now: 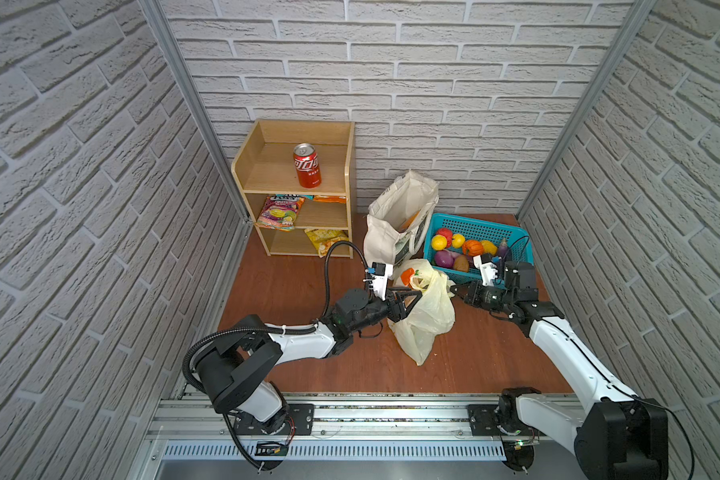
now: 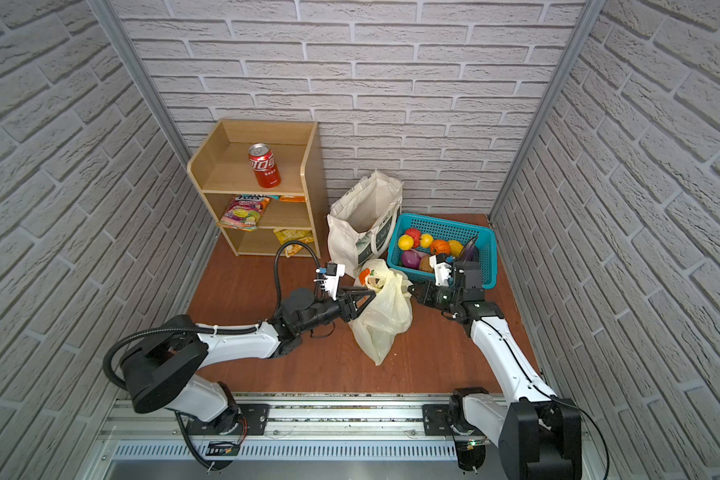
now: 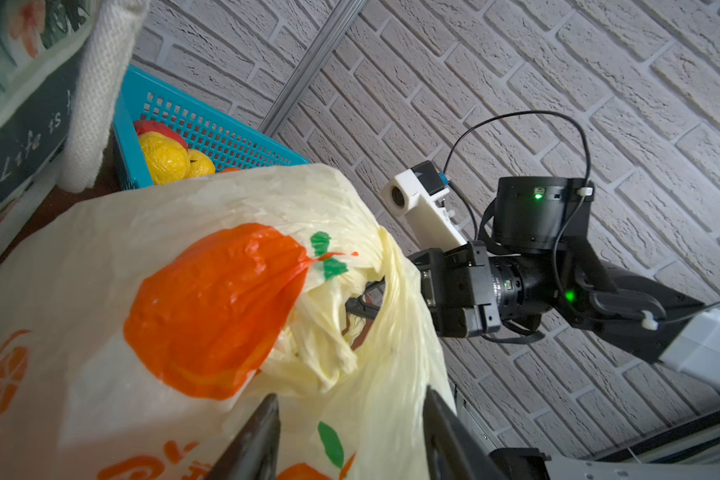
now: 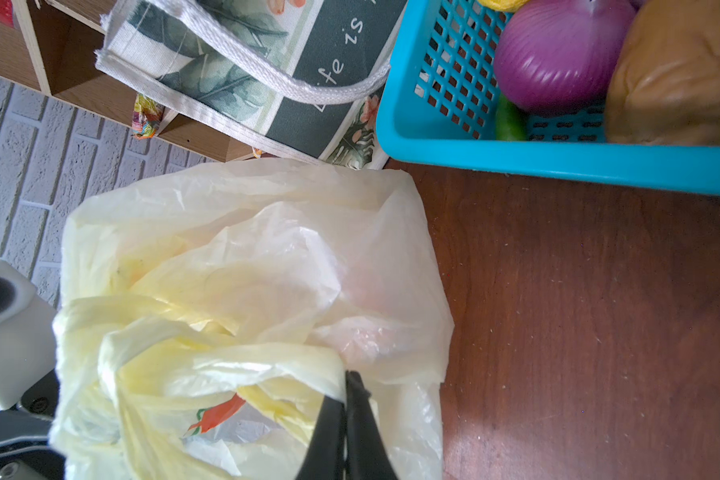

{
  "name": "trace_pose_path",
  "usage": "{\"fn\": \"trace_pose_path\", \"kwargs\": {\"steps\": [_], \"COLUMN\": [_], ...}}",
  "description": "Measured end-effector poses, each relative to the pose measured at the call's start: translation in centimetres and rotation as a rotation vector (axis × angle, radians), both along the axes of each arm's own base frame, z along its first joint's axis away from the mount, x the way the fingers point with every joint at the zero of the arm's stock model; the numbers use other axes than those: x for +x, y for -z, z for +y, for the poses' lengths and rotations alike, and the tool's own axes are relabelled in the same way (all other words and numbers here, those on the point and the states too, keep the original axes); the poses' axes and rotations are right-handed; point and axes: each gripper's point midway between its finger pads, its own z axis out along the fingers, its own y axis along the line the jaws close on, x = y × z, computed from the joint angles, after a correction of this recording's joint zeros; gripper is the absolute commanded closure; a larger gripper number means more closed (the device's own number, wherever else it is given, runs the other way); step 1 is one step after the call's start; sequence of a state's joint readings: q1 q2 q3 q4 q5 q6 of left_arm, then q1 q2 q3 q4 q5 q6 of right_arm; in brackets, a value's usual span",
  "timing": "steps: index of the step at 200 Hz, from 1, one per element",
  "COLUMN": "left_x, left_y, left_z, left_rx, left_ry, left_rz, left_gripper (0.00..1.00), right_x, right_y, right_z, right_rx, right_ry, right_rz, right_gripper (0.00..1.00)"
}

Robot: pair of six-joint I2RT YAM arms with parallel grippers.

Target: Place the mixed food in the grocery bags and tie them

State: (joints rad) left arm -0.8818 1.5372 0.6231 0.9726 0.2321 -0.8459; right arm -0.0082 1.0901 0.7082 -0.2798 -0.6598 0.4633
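The pale-yellow plastic bag (image 1: 427, 316) with orange prints lies crumpled mid-floor, its mouth gathered toward the back. My left gripper (image 1: 410, 305) is open at the bag's left side, and the film bulges between its spread fingers (image 3: 262, 436) in the left wrist view. My right gripper (image 4: 348, 386) is shut on a bunched strip of the bag's rim, reaching in from the right (image 1: 454, 289). The cream canvas tote (image 1: 400, 216) stands open just behind the bag. Something orange (image 1: 412, 219) shows in its mouth. The mixed food is otherwise hidden.
A turquoise basket (image 1: 520, 245) of toy fruit and vegetables sits right of the tote, close behind my right wrist. A wooden shelf unit (image 1: 246, 166) at the back left holds a red cola can (image 1: 307, 165) and snack packets (image 1: 279, 212). Brick walls enclose three sides.
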Motion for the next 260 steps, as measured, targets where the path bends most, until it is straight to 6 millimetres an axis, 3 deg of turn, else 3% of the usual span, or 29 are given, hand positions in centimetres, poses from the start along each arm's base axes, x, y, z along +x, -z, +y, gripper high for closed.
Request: {"fn": "trace_pose_path", "kwargs": {"steps": [84,121,135,148,189,224,260], "left_x": [2.6,3.7,3.9,4.1,4.3,2.5,1.5], "left_y": [-1.0,-0.9,-0.8,-0.8,-1.1,-0.1,-0.5], "left_z": [-1.2,-1.1,-1.0,-0.9,-0.5,1.4,3.7], "left_rx": [-0.033,-0.040,-0.044,-0.051,-0.068,-0.051,-0.050], "left_ry": [-0.019,-0.038,-0.043,-0.047,-0.052,-0.005,0.020], "left_rz": [-0.024,-0.025,-0.022,-0.022,-0.021,0.007,0.008], "left_gripper": [0.49,0.70,0.82,1.00,1.00,1.00,1.00], "right_x": [-0.2,-0.3,-0.3,-0.3,0.0,0.3,-0.2], "right_y": [-0.2,0.0,-0.1,-0.1,0.0,-0.7,-1.3], "right_z": [0.2,0.2,0.2,0.2,-0.4,-0.4,0.4], "right_rx": [0.007,0.008,0.008,0.007,-0.011,0.017,0.087], "right_ry": [-0.008,-0.008,-0.008,-0.008,0.026,0.055,0.026], "right_rz": [-0.005,-0.001,-0.002,-0.003,-0.001,-0.013,0.000], "right_gripper": [0.95,0.95,0.95,0.95,0.95,0.95,0.95]}}
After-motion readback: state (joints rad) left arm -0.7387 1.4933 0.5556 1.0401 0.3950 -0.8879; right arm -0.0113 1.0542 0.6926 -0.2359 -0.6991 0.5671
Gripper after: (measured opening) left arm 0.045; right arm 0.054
